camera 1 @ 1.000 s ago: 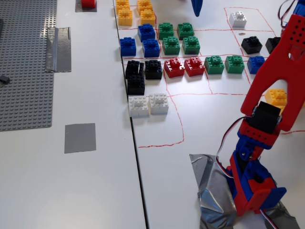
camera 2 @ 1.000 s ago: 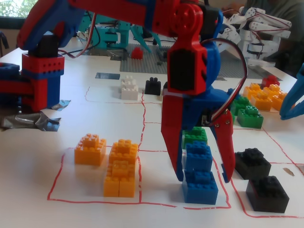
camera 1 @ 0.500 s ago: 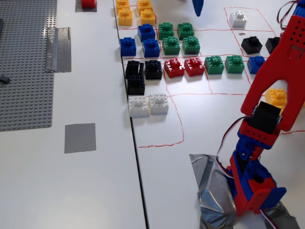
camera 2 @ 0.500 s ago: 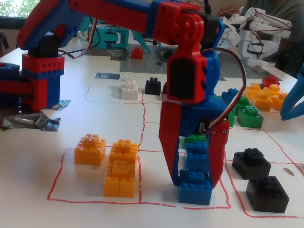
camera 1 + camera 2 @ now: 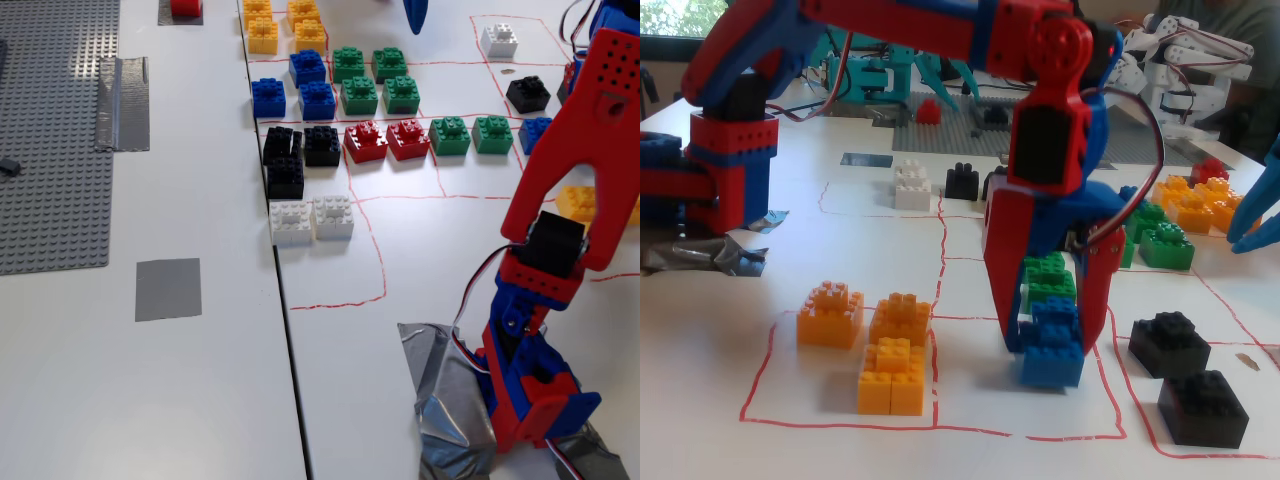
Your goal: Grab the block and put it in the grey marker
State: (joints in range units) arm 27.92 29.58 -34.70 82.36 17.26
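In a fixed view my gripper (image 5: 1052,345) points down at the table. Its red fingers (image 5: 1006,300) stand tight against both sides of the blue block (image 5: 1051,366). The block's base is at or just above the table; I cannot tell which. In the other fixed view the block (image 5: 535,133) shows at the right end of a brick row, partly behind my red arm (image 5: 575,150), which hides the gripper. The grey marker (image 5: 168,289) lies flat and bare on the left table; it also shows far back in the side view (image 5: 865,159).
Rows of blue (image 5: 317,100), green (image 5: 359,95), red (image 5: 366,141), black (image 5: 285,160), white (image 5: 312,218) and orange bricks (image 5: 895,345) lie inside red-lined squares. A grey baseplate (image 5: 50,140) and silver tape (image 5: 125,103) are at the left. A blue pointed tool (image 5: 417,15) hangs at the top.
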